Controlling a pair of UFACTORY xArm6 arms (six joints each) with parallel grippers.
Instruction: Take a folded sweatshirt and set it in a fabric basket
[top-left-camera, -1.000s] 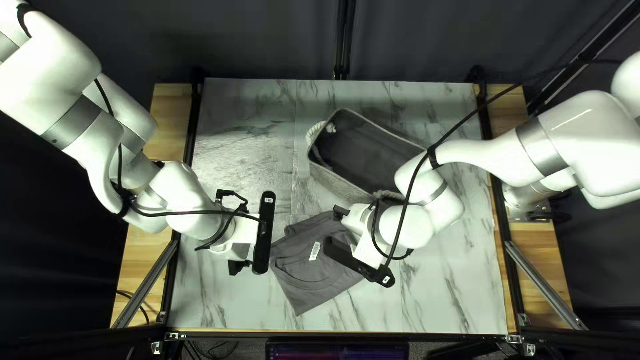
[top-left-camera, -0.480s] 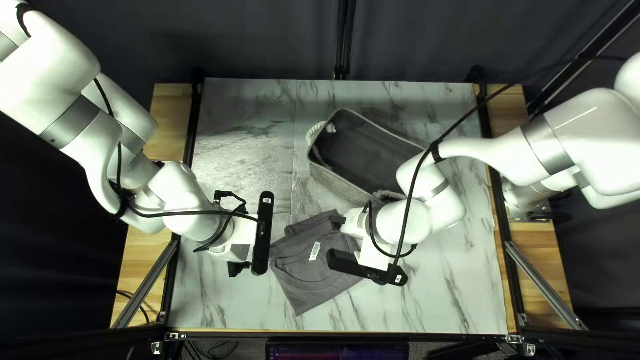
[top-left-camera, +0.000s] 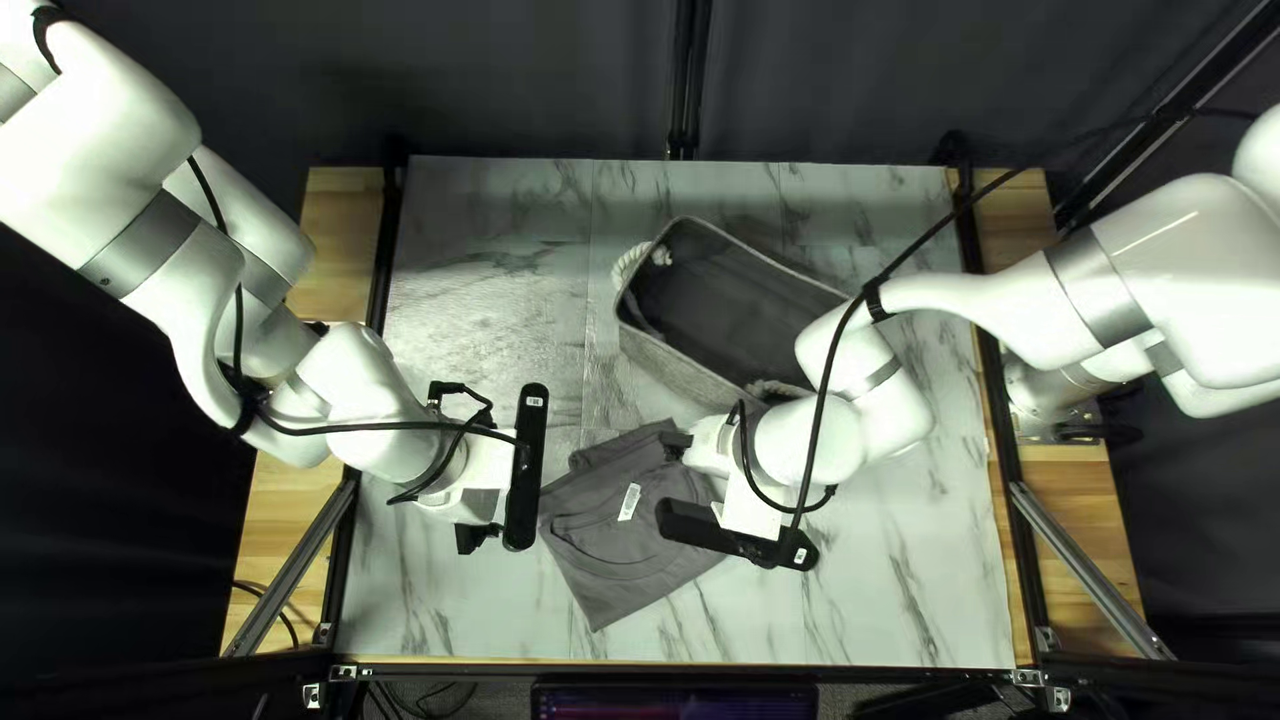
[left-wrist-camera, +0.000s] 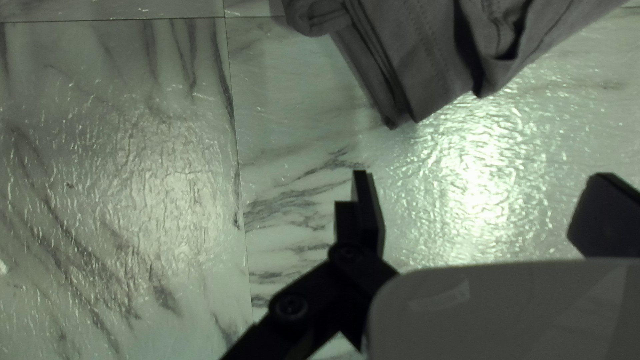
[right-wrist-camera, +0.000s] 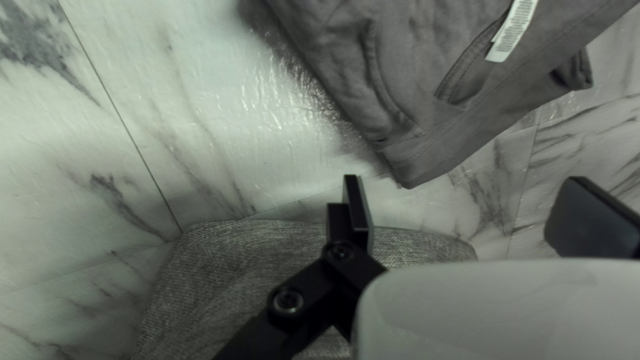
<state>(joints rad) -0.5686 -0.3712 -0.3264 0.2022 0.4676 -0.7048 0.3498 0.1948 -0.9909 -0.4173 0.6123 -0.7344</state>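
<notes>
A folded gray sweatshirt [top-left-camera: 607, 523] with a white tag [top-left-camera: 630, 502] lies on a marble-patterned tabletop [top-left-camera: 460, 294], toward the near edge. Beyond it, toward a dark curtain [top-left-camera: 534, 80], sits a gray fabric basket [top-left-camera: 667, 368] with pale rope handles, partly covered from view by the white right arm [top-left-camera: 967, 314]. The left gripper [top-left-camera: 474, 536] hangs just left of the sweatshirt; its jaws are spread wide, with nothing between them, and the cloth is ahead. The right gripper [top-left-camera: 676, 444] is at the sweatshirt's other side. Its jaws are also wide apart and empty, the sweatshirt ahead, basket fabric partly beneath.
</notes>
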